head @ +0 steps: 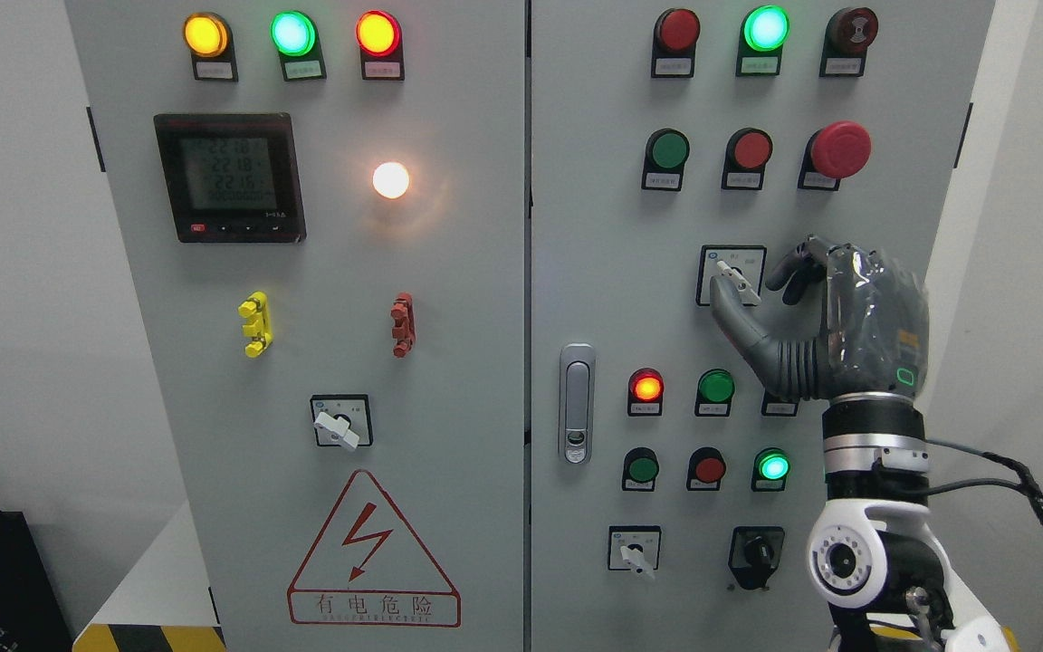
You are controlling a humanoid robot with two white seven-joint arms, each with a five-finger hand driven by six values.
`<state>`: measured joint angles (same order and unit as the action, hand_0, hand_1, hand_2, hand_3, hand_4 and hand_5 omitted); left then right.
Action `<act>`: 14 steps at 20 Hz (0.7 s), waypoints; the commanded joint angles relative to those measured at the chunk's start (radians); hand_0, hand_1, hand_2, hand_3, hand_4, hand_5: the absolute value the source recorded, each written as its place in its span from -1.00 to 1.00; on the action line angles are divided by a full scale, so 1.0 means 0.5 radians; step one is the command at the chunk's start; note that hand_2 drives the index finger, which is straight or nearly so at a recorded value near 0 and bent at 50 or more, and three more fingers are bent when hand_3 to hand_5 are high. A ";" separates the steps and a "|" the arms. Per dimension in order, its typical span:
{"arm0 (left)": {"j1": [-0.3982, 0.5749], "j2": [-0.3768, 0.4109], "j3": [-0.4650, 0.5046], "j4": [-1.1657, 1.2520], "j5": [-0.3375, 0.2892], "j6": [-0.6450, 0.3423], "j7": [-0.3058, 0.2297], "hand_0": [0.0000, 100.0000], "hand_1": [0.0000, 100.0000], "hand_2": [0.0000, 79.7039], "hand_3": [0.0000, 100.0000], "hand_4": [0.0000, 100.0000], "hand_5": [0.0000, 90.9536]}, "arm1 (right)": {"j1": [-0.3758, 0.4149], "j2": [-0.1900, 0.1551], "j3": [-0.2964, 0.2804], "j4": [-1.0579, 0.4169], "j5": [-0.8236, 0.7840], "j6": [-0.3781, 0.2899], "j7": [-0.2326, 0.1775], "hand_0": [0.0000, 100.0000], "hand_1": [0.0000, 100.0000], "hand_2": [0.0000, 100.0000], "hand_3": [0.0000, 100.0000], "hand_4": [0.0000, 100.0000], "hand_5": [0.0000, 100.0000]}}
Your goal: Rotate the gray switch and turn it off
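With its thumb at the small gray switch point(735, 284) on the smooth metal panel point(594, 272), the shiny dark right hand point(834, 321) has its curled fingers still clear of it. Round red and green buttons are sitting nearby.

Grey electrical cabinet point(467, 272), two doors side by side, seam near middle. Left door point(123, 362): yellow, green, red lamps on top; digital meter point(230, 177); lit white lamp point(390, 180); yellow and red terminal blocks; gray switch point(339, 424); lightning warning triangle point(373, 554). Right door point(594, 226): lamps, pushbuttons, red mushroom button point(839, 148), more rotary switches, latch handle point(577, 403).
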<state>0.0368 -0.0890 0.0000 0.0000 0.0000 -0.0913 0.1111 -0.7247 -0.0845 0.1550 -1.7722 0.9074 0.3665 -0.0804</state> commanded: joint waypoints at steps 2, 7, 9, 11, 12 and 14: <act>0.003 0.000 0.061 0.046 -0.015 -0.001 -0.004 -0.76 -0.22 -1.00 -1.00 -1.00 -1.00 | -0.008 0.000 0.018 0.022 0.008 0.000 -0.002 -0.73 -0.27 0.28 0.58 0.23 0.49; 0.000 0.000 0.061 0.046 -0.015 0.002 -0.004 -0.76 -0.22 -1.00 -1.00 -1.00 -1.00 | -0.020 0.003 0.018 0.025 0.011 0.000 -0.002 -0.72 -0.27 0.28 0.58 0.23 0.49; 0.000 0.000 0.064 0.046 -0.015 0.002 -0.004 -0.76 -0.22 -1.00 -1.00 -1.00 -1.00 | -0.020 0.003 0.021 0.028 0.014 0.003 -0.002 -0.70 -0.26 0.28 0.59 0.23 0.49; 0.000 0.000 0.064 0.046 -0.015 0.002 -0.004 -0.76 -0.22 -1.00 -1.00 -1.00 -1.00 | -0.023 0.003 0.021 0.032 0.014 0.003 -0.002 -0.67 -0.26 0.29 0.59 0.23 0.49; 0.003 0.000 0.064 0.046 -0.015 0.002 -0.001 -0.76 -0.22 -1.00 -1.00 -1.00 -1.00 | -0.023 0.003 0.021 0.032 0.014 0.003 -0.002 -0.66 -0.26 0.29 0.59 0.23 0.49; 0.000 0.000 0.064 0.046 -0.015 0.002 -0.004 -0.76 -0.22 -1.00 -1.00 -1.00 -1.00 | -0.020 0.003 0.021 0.032 0.014 0.003 0.001 -0.63 -0.26 0.29 0.59 0.23 0.49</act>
<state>0.0373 -0.0890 0.0000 0.0000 0.0000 -0.0913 0.1095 -0.7339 -0.0835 0.1621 -1.7622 0.9131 0.3674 -0.0809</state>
